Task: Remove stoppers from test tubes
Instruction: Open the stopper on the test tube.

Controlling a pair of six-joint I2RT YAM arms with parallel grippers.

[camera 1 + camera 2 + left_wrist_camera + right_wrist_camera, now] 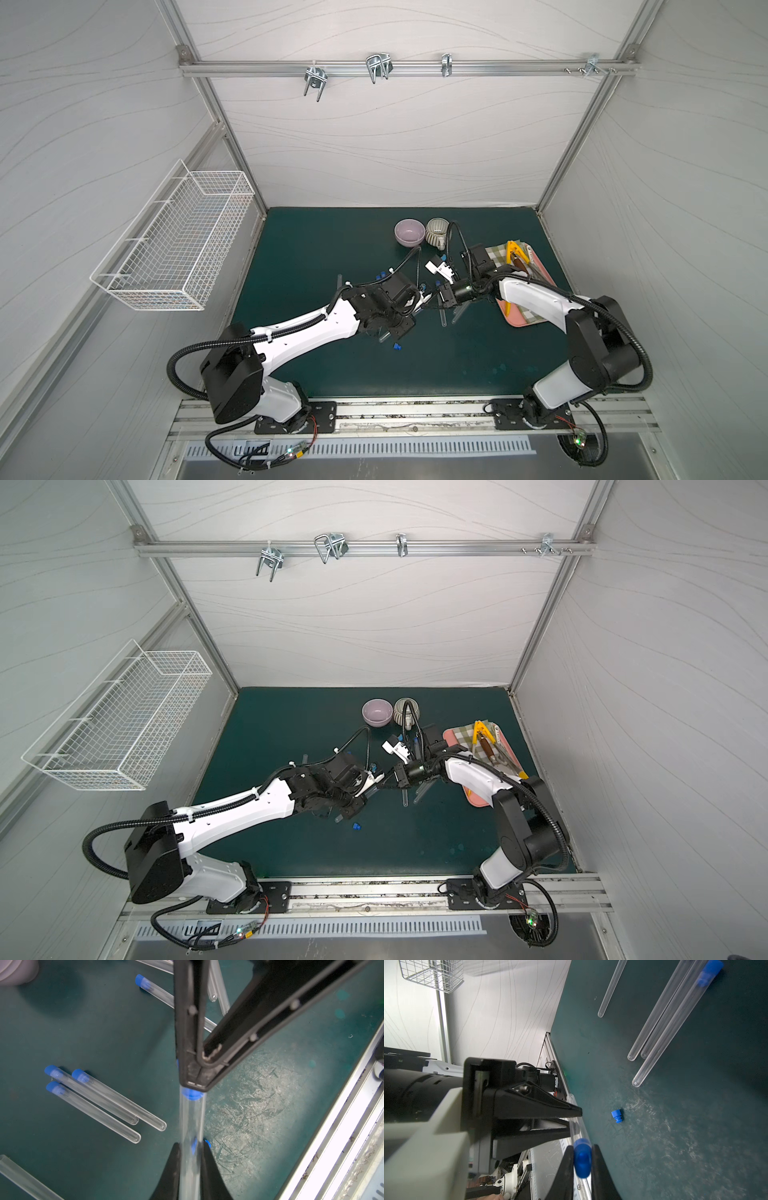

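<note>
Over the dark green table (316,257), my left fingers (176,1164) are clamped round a long clear test tube (191,1122). My right fingers (568,1167) are pinched tight on the bright blue plastic stopper (582,1157) at the tube's end. In a top view, loose blue stoppers (397,346) lie at 7 o'clock from that meeting point. A pale purple bowl (409,232) sits toward 12 o'clock and a pink tray (507,311) at 3.

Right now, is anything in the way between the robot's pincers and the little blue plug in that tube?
Nothing visible does. The right gripper is shut directly on the stopper, while the left gripper clamps its test tube.
</note>
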